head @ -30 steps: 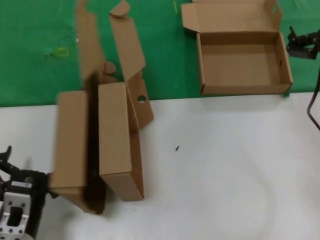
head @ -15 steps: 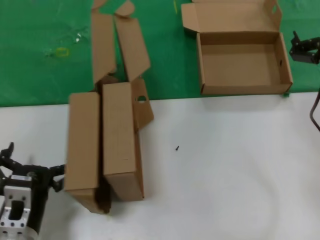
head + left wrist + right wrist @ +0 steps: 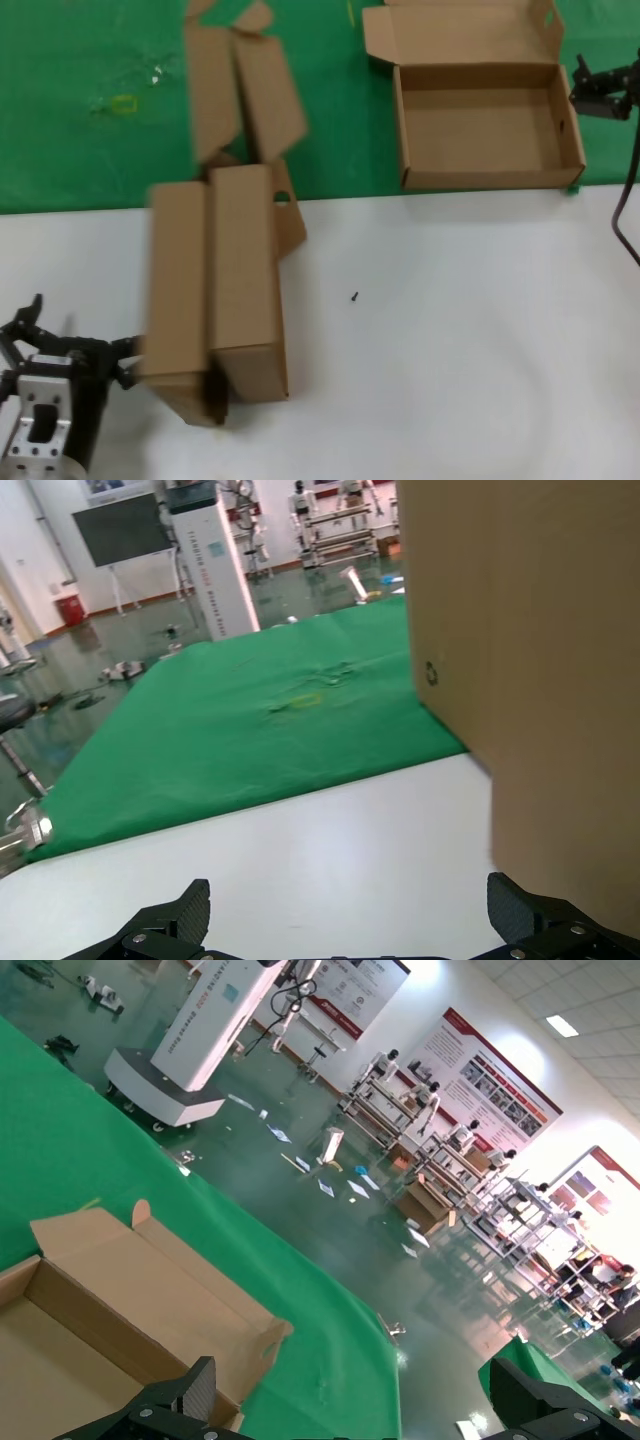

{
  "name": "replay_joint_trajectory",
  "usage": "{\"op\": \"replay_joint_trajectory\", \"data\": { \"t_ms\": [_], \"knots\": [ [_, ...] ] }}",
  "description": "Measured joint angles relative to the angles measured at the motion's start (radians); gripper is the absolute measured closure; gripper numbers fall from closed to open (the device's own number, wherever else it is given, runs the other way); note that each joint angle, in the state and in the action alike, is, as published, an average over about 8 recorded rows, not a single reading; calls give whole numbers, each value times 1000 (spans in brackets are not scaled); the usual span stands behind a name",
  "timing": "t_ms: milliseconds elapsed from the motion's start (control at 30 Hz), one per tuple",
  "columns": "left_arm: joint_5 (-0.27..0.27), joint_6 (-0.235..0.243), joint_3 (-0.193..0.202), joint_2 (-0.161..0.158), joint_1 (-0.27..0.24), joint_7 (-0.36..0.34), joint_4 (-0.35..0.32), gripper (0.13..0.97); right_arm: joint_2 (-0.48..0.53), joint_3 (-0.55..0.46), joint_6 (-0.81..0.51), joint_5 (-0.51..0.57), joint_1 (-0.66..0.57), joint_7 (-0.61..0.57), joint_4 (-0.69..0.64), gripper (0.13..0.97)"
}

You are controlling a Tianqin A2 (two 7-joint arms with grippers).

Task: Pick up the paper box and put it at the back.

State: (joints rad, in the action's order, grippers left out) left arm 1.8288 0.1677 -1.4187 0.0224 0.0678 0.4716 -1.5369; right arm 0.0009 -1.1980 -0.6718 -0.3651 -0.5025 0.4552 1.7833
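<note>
Two brown paper boxes stand side by side on the white table [image 3: 450, 350], their open lids reaching back onto the green cloth [image 3: 80, 150]. The left box [image 3: 178, 290] looks blurred and leans against the right box [image 3: 245, 270]. My left gripper [image 3: 75, 345] is open and empty at the front left. Its inner finger [image 3: 125, 352] is at the left box's lower corner. In the left wrist view the box's side [image 3: 520, 680] fills one edge beside my open left gripper [image 3: 350, 925]. My right gripper [image 3: 600, 90] is open at the far right.
A third box [image 3: 485, 125] lies open on the green cloth at the back right, next to my right gripper; it also shows in the right wrist view [image 3: 120, 1290]. A small dark speck [image 3: 354, 296] lies mid-table.
The left box has slid right and now sits against the second box. My left gripper has followed it to the right. The right arm has barely moved.
</note>
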Motion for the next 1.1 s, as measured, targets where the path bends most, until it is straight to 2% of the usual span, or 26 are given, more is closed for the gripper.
{"op": "replay_joint_trajectory", "data": {
  "t_ms": [233, 467, 567, 900, 1100],
  "knots": [
    [2, -15, 8, 25, -18, -46, 23, 132, 1, 6, 12, -15, 4, -10, -18, 129],
    [-10, -34, -36, 27, -15, -92, 18, 132, 1, 9, 13, -18, 2, -13, -26, 129],
    [-14, -40, -43, 29, -16, -102, 10, 132, 0, 8, 10, -16, -1, -10, -24, 129],
    [-17, -14, -8, 9, -17, -62, 7, 132, 0, 3, 8, -12, 1, -3, -17, 129],
    [-21, -19, 1, 8, -20, -63, -13, 132, 0, 2, 11, -14, 5, -2, -18, 129]
  ]
}}
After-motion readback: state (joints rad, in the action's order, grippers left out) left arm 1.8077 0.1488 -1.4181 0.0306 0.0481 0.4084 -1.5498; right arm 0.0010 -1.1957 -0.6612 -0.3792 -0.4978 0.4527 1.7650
